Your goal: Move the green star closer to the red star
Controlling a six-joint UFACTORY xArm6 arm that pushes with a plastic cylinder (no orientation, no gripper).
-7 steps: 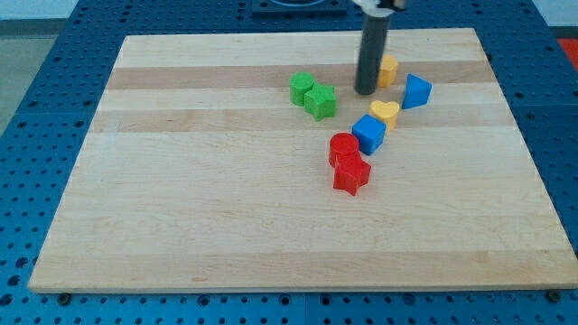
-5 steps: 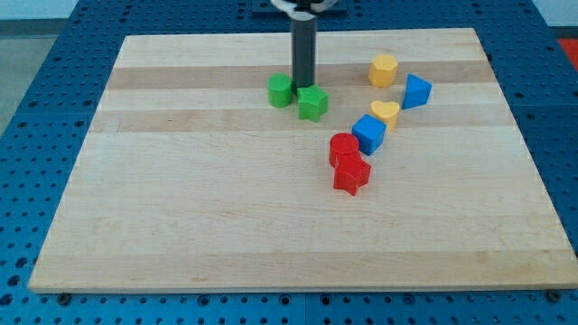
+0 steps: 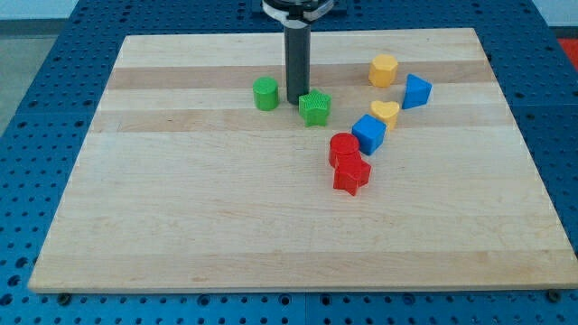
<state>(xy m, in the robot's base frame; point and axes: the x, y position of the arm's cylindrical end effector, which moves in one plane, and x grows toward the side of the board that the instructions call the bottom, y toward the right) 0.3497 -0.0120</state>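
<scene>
The green star [image 3: 315, 108] lies on the wooden board, above and to the left of the red star [image 3: 351, 174]. My tip [image 3: 295, 98] stands just left of the green star, touching or nearly touching its upper left side. A green cylinder [image 3: 265, 94] sits to the tip's left, apart from the star. The red star lies lower in the view, with a red cylinder [image 3: 342, 147] pressed against its top.
A blue cube [image 3: 368, 134] touches the red cylinder's right side, with a yellow heart [image 3: 386, 112] just above it. A yellow hexagon block [image 3: 383, 69] and a blue triangle block [image 3: 415, 91] lie at the upper right. The board [image 3: 181, 208] rests on a blue perforated table.
My tip swept from beside the yellow block leftward to between the two green blocks. The green cylinder slid left, away from the star; the green star shifted slightly down.
</scene>
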